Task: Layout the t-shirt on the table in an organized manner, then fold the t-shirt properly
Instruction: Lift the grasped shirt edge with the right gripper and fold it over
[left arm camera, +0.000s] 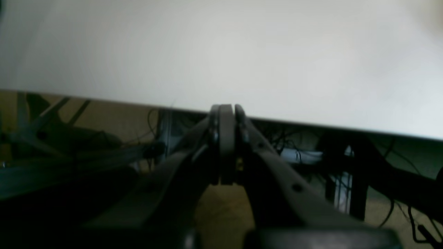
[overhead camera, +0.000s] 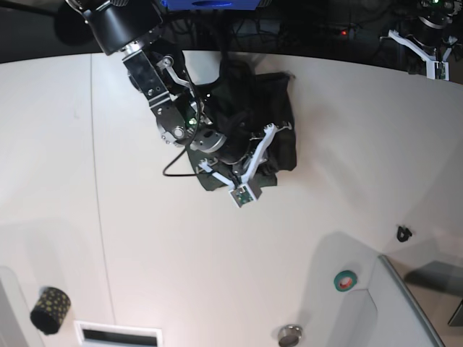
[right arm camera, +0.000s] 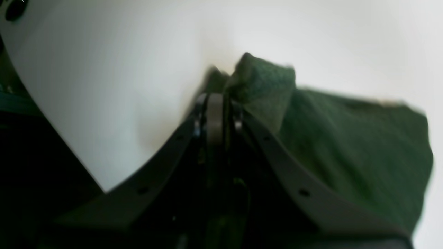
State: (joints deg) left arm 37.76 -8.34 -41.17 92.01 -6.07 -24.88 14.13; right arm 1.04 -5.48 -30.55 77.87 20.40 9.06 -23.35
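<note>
The dark green t-shirt lies bunched in a heap near the far edge of the white table. The right arm reaches down onto the heap's near side. In the right wrist view my right gripper is shut on a raised fold of the t-shirt, which peaks just past the fingertips. The bare table lies to its left. My left gripper is shut with nothing in it, hovering at the table's edge, far from the shirt.
A green tape roll, a grey raised tray, a small black clip and a round metal piece sit at the near right. A black patterned roll and a white slotted plate sit at the near left.
</note>
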